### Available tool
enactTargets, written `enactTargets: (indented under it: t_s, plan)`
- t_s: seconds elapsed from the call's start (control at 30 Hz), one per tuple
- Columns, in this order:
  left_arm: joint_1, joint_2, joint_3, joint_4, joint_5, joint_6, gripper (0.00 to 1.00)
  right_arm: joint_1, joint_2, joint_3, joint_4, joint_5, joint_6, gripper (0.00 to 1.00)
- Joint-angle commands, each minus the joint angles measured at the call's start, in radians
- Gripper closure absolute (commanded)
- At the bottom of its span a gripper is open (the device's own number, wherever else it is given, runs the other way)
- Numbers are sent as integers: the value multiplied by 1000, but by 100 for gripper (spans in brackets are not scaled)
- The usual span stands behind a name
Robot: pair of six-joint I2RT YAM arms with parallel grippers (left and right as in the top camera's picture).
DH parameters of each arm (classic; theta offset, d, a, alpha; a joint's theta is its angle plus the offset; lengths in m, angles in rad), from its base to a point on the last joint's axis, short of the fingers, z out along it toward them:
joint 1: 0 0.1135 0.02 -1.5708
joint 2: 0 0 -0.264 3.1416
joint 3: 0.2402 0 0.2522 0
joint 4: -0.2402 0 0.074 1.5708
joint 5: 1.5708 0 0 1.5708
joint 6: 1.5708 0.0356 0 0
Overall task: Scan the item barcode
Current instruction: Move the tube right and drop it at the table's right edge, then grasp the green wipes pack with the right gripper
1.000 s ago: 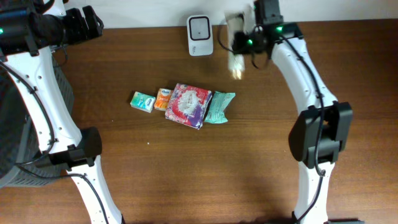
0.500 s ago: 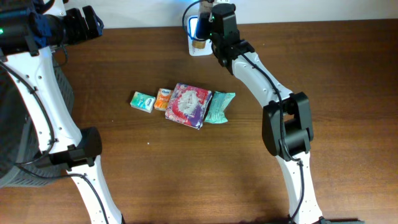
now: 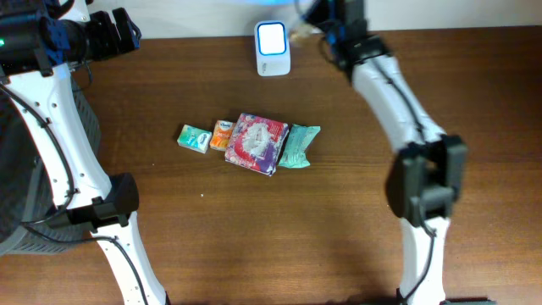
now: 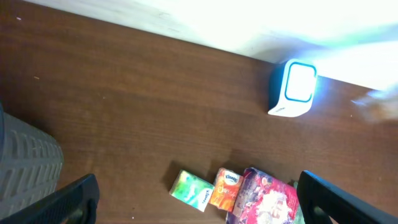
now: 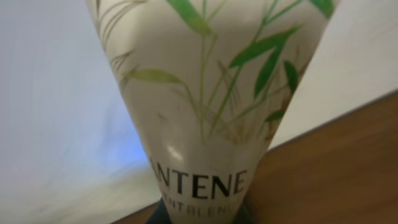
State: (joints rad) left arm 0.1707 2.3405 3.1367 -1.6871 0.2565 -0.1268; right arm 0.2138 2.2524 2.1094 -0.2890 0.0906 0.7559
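Right arm swung off the scanner (image 3: 273,48) since half a second back; it sat to the scanner's right at the table's (image 3: 356,220) far edge, blurred in overhead. Right gripper (image 3: 329,30) was closed tight on the bottle (image 5: 205,93), a pale one with green leaf print and "PANTENE" lettering, filling the right wrist view. I saw the bottle up off the table, just right of the scanner; from overhead it was only a pale smear. Scanner window glowed blue-white. Left gripper (image 4: 198,186) was wide open and holding nothing, high over the table's left rear, same spot as before. Middle of the table: green pack (image 3: 194,138), orange pack (image 3: 222,135), floral pack (image 3: 257,142) and teal pouch (image 3: 298,146), in a row, each touching the next, none shifted. Grey basket (image 4: 25,168) sat at the left edge.
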Motion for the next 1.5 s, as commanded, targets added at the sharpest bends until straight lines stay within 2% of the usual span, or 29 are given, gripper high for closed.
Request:
enactTargets:
  t_s: [0.0, 0.07, 0.13, 0.2, 0.3, 0.4, 0.43, 0.47, 0.5, 0.53, 0.57, 0.7, 0.77, 0.8, 0.87, 1.0, 1.07, 1.13, 1.2, 1.27, 1.33, 1.4, 1.47]
  plan:
    - [2, 2, -2, -1, 0, 12, 1, -171, -203, 29, -195, 256, -252, 96]
    - [2, 2, -2, -1, 0, 12, 1, -301, -199, 28, -365, 263, -373, 96]
    - [10, 2, -2, -1, 0, 12, 1, -451, -172, 24, -533, 262, -382, 96]
    - [11, 2, -2, -1, 0, 12, 1, -598, -122, 5, -630, 258, -394, 96]
    - [14, 2, -2, -1, 0, 12, 1, -748, -57, -61, -650, 163, -365, 96]
    - [13, 2, -2, -1, 0, 12, 1, -867, -32, -84, -635, 163, -347, 93]
    - [13, 2, -2, -1, 0, 12, 1, -905, -33, -84, -640, 164, -348, 70]
    - [13, 2, -2, -1, 0, 12, 1, -927, -33, -84, -657, 163, -348, 69]
    - [13, 2, -2, -1, 0, 12, 1, -943, -33, -84, -669, 137, -348, 59]
    - [16, 2, -2, -1, 0, 12, 1, -948, -33, -84, -677, 68, -359, 41]
    - [20, 2, -2, -1, 0, 12, 1, -946, -33, -84, -676, -63, -411, 38]
    - [20, 2, -2, -1, 0, 12, 1, -885, -33, -84, -689, -704, -522, 38]
    - [20, 2, -2, -1, 0, 12, 1, -810, -33, -84, -746, -874, -533, 38]
    - [20, 2, -2, -1, 0, 12, 1, -762, -33, -84, -783, -939, -594, 38]
    - [20, 2, -2, -1, 0, 12, 1, -597, -33, -87, -916, -914, -760, 37]
    - [20, 2, -2, -1, 0, 12, 1, -298, -33, -155, -954, -659, -771, 36]
    - [20, 2, -2, -1, 0, 12, 1, -152, -33, -234, -864, -659, -719, 12]
    - [20, 2, -2, -1, 0, 12, 1, -75, -33, -305, -768, -662, -619, 10]
    - [20, 2, -2, -1, 0, 12, 1, -22, -33, -360, -724, -682, -593, 10]
    - [20, 2, -2, -1, 0, 12, 1, 19, -33, -406, -683, -684, -593, 18]
    - [20, 2, -2, -1, 0, 12, 1, 29, -33, -433, -644, -684, -591, 44]
    - [20, 2, -2, -1, 0, 12, 1, 29, -33, -433, -633, -684, -589, 60]
    - [20, 2, -2, -1, 0, 12, 1, 29, -33, -448, -632, -684, -590, 61]
